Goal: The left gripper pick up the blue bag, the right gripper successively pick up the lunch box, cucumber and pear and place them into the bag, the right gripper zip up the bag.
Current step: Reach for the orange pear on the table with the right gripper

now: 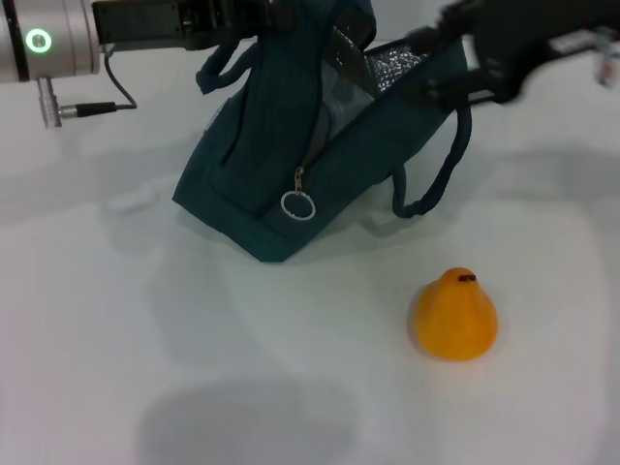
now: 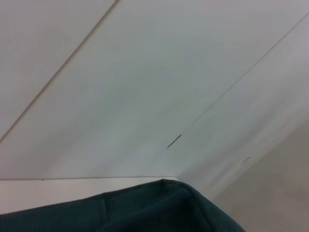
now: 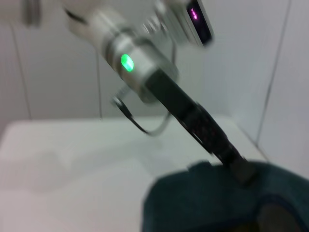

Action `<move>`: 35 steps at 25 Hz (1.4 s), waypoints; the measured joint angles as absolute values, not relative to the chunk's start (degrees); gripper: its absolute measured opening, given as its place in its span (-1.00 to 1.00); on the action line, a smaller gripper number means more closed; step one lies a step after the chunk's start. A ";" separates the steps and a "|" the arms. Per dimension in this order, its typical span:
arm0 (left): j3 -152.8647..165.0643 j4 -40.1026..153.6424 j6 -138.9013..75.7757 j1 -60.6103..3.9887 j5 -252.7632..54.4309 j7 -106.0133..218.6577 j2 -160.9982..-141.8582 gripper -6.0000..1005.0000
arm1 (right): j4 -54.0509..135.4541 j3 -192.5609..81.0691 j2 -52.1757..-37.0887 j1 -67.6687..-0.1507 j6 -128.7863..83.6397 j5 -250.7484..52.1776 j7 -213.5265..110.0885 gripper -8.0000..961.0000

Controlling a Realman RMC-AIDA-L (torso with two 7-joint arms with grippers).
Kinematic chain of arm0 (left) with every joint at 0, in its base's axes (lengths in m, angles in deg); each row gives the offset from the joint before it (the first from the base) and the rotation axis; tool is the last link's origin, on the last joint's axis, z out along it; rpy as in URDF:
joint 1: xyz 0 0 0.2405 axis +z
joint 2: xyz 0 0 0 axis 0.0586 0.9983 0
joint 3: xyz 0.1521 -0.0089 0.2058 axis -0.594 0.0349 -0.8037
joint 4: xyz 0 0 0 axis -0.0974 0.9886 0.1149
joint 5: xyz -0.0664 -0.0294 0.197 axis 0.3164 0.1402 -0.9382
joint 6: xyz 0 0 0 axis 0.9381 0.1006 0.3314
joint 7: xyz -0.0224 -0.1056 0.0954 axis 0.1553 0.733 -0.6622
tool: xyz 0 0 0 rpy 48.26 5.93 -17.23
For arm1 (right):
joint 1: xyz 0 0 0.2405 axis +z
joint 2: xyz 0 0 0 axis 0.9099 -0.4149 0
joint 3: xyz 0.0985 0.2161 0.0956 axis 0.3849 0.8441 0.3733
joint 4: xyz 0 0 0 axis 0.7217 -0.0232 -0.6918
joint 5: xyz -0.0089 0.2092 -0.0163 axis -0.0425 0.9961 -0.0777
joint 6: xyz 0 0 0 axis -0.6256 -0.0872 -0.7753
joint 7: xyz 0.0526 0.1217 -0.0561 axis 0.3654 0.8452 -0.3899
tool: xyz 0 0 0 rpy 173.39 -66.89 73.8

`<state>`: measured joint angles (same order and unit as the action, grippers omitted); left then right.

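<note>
Right tool (image 1: 455, 73) at bag's right rim

The blue bag (image 1: 291, 174) stood tilted on the white table (image 1: 126, 339), its top held up at the frame's upper edge by the left gripper (image 1: 254, 21). Its mouth gaped, showing silver lining, and a ring-shaped zipper pull (image 1: 298, 204) hung on its front. The right gripper (image 1: 484, 68) sat at the bag's right rim. A pear (image 1: 455, 315) rested apart, nearer the robot.
</note>
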<state>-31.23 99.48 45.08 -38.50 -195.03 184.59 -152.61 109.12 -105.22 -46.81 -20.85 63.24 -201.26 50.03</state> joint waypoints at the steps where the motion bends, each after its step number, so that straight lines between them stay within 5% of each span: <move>1: -31.23 99.48 45.08 -38.34 -195.03 184.56 -152.61 -0.87 | 109.82 -103.84 -46.69 -23.34 65.08 -198.06 47.88 0.14; 11: -31.14 99.47 44.24 -37.81 -195.01 184.49 -152.59 -0.87 | 101.06 -103.20 -47.33 -42.29 70.26 -185.34 27.11 0.11; 35: -31.12 98.06 42.82 -37.34 -194.22 183.76 -152.08 -0.87 | 83.06 -103.97 -47.20 -41.09 63.71 -189.87 13.92 0.00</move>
<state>-31.12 98.06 42.82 -37.34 -194.22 183.76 -152.08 83.06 -103.97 -47.20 -41.09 63.71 -189.87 13.92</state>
